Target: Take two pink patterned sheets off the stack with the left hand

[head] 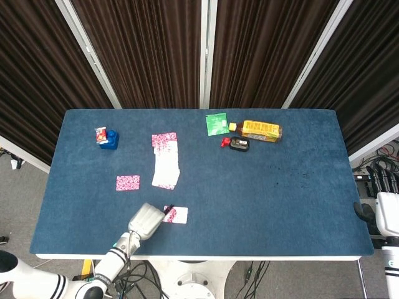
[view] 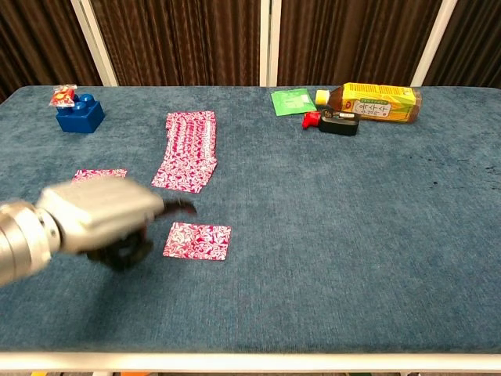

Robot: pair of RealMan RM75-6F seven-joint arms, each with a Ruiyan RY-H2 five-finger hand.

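Observation:
The stack of pink patterned sheets point(head: 166, 161) point(view: 189, 149) lies fanned out left of the table's middle. One pink sheet point(head: 128, 182) point(view: 99, 174) lies flat to the left of the stack. A second pink sheet point(head: 177, 215) point(view: 197, 240) lies flat near the front edge. My left hand point(head: 146, 219) point(view: 98, 219) hovers just left of this second sheet, blurred, its dark fingertips point(view: 182, 206) above the sheet's far-left corner and holding nothing. My right hand point(head: 386, 208) hangs off the table's right edge, holding nothing.
A blue block point(head: 110, 139) point(view: 80, 114) with a small red packet on it sits at the far left. A green packet point(head: 216, 123), a yellow bottle point(head: 260, 130) on its side and a black-and-red object point(head: 237, 144) lie at the back centre.

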